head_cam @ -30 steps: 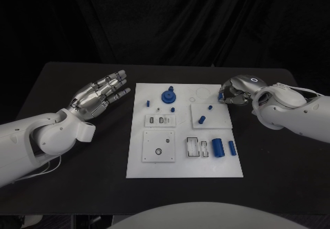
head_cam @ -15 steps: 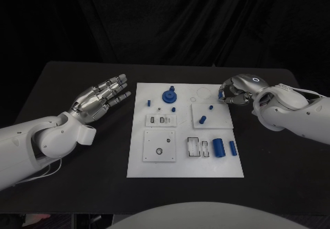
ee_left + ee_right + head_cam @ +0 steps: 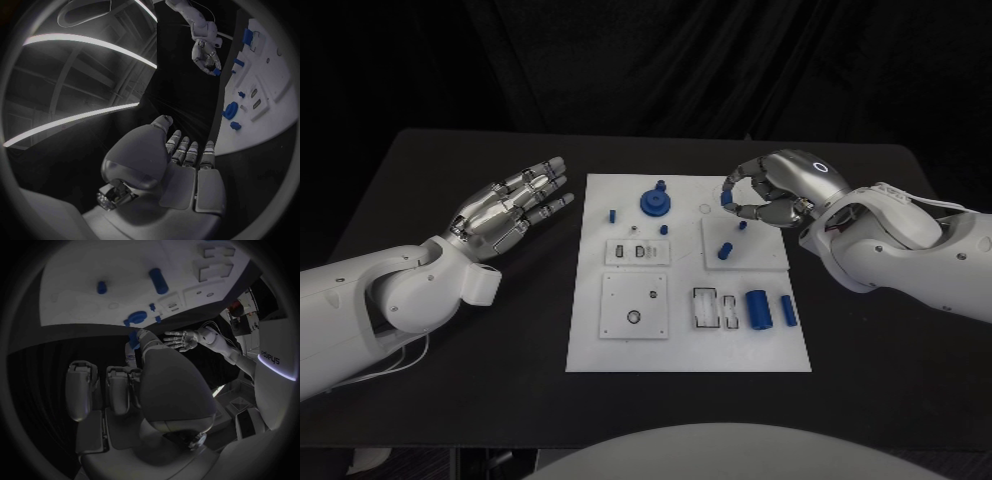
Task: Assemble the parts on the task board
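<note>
The white task board (image 3: 684, 350) lies mid-table. Standing in it are a round blue knob (image 3: 653, 202), a small peg (image 3: 610, 213) and another peg (image 3: 724, 251). Two blue cylinders (image 3: 759, 309) lie near its right edge. My right hand (image 3: 772, 190) hovers over the board's far right part, fingers curled, pinching a small blue part (image 3: 728, 199); that part (image 3: 215, 71) shows at its fingertips in the left wrist view too. My left hand (image 3: 514, 205) hovers open, holding nothing, over the table left of the board. The board (image 3: 94, 265) spreads beyond my right hand's fingers.
A raised white plate with two slots (image 3: 638, 252) and a larger square plate (image 3: 633, 305) sit on the board's left half. A slotted holder (image 3: 715, 309) stands beside the cylinders. Black table (image 3: 444, 400) surrounds the board on all sides.
My right hand has moved left from the board's right edge to above its far right part, carrying the small blue part. The left hand has barely moved.
</note>
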Controlling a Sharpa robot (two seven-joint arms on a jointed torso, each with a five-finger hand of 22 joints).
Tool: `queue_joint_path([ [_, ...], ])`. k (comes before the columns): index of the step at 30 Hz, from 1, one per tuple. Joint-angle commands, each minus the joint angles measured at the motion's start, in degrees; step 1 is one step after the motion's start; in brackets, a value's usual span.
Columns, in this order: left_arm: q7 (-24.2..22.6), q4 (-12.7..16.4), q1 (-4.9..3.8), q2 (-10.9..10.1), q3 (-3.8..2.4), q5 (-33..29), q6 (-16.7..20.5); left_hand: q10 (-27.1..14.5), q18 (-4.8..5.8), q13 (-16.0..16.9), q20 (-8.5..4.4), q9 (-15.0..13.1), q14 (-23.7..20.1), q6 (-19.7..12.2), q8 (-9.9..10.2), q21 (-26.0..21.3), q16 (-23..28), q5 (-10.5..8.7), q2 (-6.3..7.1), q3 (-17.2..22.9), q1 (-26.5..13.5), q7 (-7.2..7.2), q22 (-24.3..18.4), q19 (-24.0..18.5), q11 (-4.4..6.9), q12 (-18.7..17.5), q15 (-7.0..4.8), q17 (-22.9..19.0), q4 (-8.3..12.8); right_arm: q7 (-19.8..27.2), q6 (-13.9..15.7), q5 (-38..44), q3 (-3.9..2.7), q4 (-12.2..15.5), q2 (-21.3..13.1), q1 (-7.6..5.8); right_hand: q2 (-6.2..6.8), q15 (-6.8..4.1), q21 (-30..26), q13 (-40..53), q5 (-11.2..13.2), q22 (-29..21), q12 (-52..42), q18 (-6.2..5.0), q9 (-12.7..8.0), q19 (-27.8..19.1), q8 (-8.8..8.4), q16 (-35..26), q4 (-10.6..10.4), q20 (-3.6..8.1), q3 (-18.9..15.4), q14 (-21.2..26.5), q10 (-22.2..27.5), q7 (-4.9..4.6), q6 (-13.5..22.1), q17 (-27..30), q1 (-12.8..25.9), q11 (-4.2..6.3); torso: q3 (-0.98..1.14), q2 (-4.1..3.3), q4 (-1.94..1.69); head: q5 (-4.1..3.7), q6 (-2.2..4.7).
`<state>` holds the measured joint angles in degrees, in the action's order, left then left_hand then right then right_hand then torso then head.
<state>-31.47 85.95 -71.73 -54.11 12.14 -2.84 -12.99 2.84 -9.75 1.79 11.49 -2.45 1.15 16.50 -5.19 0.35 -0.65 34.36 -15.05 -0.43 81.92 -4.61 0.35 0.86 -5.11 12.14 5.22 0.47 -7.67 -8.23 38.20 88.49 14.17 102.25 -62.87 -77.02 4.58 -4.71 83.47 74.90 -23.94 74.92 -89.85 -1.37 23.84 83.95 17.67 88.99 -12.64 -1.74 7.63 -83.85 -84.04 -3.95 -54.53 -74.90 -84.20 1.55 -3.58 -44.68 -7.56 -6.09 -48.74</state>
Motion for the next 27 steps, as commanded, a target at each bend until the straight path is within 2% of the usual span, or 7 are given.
queue_joint_path([
  [1, -1.02, 0.26, 0.07, 0.08, -0.06, -0.2, -0.06, 0.25, -0.6, 0.04, 0.5, -0.02, -0.05, 0.03, -0.13, 0.2, -0.15, -0.21, -0.1, 0.41, -0.54, -0.17, 0.09, -0.02, -0.32, 0.24, 0.25, 0.06, 0.05, 0.38, 1.59, -4.12, 0.01, 1.63, 1.16, 0.56, -0.13, -0.35, 0.23, 15.1, -0.32, 13.03, -0.15, -0.2, 3.32, 2.81, 0.89, 0.01, -0.13, 0.29, 0.3, -5.87, -5.96, 0.76, -0.86, -14.29, 0.44, 0.27, -0.03, -0.04, 0.0, -0.13, -0.06],
  [7, -1.03, 0.45, 0.07, 0.01, -0.06, -0.2, 0.21, 0.28, -0.61, 0.06, 0.5, -0.03, -0.04, 0.14, -0.17, 0.2, -0.16, -0.17, -0.07, 0.45, -0.54, -0.15, 0.09, -0.01, -0.34, 0.34, 0.25, 0.07, 0.05, -0.74, -0.23, -6.09, 0.02, 1.44, 4.74, 2.61, -0.02, -0.15, 0.14, 15.1, -0.67, 13.0, -0.15, -0.21, 3.36, 2.78, 0.73, 0.09, -0.18, 0.21, 0.4, -5.89, -5.96, 0.49, -0.56, -14.34, 0.51, -0.06, -0.02, -0.06, -0.02, -0.13, -0.02],
  [13, -1.04, 0.52, 0.07, 0.1, -0.06, -0.2, 0.14, 0.28, -0.61, 0.06, 0.5, -0.03, -0.04, 0.14, -0.17, 0.2, -0.16, -0.17, -0.07, 0.45, -0.54, -0.15, 0.09, -0.01, -0.34, 0.34, 0.25, 0.07, 0.05, -2.99, -2.75, -5.1, 0.01, -0.45, 8.87, 4.3, 0.18, 0.36, 0.42, 15.1, -1.65, 13.09, -0.15, -0.13, 3.44, 2.94, 0.58, 0.63, 0.08, -0.12, 0.77, -6.05, -5.96, 0.14, -0.39, -14.78, 0.28, -0.75, -0.07, -0.03, 0.05, 0.39, 0.02],
  [18, -1.01, 0.53, 0.07, 0.1, -0.06, -0.2, 0.1, 0.28, -0.61, 0.06, 0.5, -0.03, -0.04, 0.14, -0.17, 0.2, -0.16, -0.17, -0.07, 0.45, -0.54, -0.15, 0.09, -0.01, -0.34, 0.34, 0.25, 0.07, 0.05, -5.26, -4.23, -2.65, -0.01, -2.09, 11.58, 5.28, 0.31, 0.51, 0.49, 15.1, -1.84, 13.1, -0.15, -0.12, 3.46, 2.98, 0.55, 0.77, 0.16, -0.24, 0.83, -6.09, -5.96, 0.03, -0.38, -14.9, 0.3, -0.95, -0.15, 0.07, 0.15, 0.5, -0.15],
  [27, -0.95, 0.45, 0.07, 0.23, -0.06, -0.2, 0.01, 0.28, -0.61, 0.06, 0.5, -0.03, -0.04, 0.14, -0.17, 0.2, -0.16, -0.17, -0.07, 0.45, -0.54, -0.15, 0.09, -0.01, -0.34, 0.34, 0.25, 0.07, 0.05, -9.54, -4.66, 1.94, -0.03, -3.63, 13.96, 5.99, 0.62, 0.94, 0.51, 15.1, -2.97, 13.09, -0.15, -0.12, 3.45, 3.02, 0.29, 0.89, 0.46, -0.61, 1.13, -6.12, -5.96, -0.36, -0.25, -15.0, 0.39, -1.46, -0.15, 0.06, 0.17, 0.39, -0.59],
])
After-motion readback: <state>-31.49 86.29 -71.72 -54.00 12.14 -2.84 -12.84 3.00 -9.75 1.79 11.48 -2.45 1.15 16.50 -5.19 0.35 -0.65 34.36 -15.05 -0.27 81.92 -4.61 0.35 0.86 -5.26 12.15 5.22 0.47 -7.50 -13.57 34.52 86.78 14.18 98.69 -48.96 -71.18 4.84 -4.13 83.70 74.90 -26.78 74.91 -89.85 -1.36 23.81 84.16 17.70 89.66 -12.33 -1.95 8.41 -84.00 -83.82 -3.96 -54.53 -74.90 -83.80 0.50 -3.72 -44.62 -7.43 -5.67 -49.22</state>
